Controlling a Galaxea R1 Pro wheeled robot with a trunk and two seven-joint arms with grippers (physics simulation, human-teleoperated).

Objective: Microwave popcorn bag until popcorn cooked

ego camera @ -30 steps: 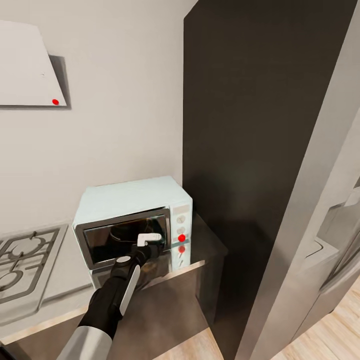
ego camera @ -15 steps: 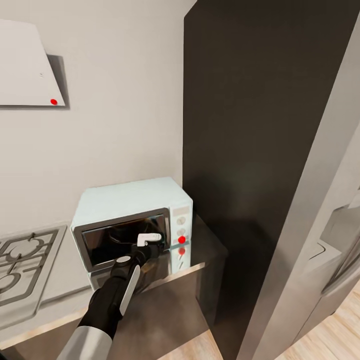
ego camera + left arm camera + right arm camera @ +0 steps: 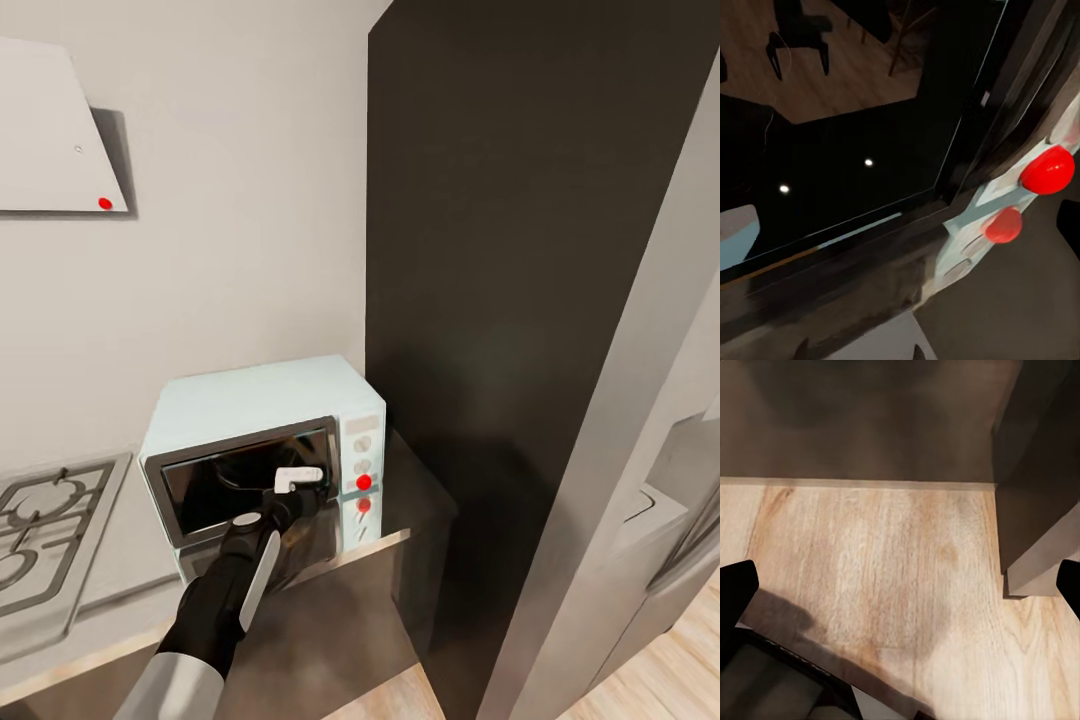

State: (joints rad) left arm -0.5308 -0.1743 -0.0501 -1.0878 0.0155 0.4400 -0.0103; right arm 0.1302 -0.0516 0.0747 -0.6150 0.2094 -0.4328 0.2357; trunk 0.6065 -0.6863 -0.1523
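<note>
Here the microwave (image 3: 262,455) door sits just ahead of the left jaws (image 3: 300,485)

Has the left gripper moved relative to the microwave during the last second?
No. The left gripper sits at the same spot on the microwave door, beside the red dot; the camera shifted.

Close up, the microwave (image 3: 945,247) has its dark glass door (image 3: 847,165) mirroring a wooden floor and two small lights, and beside it a pale panel carries a red dot (image 3: 1048,168) with its reflection (image 3: 1003,225) below.
</note>
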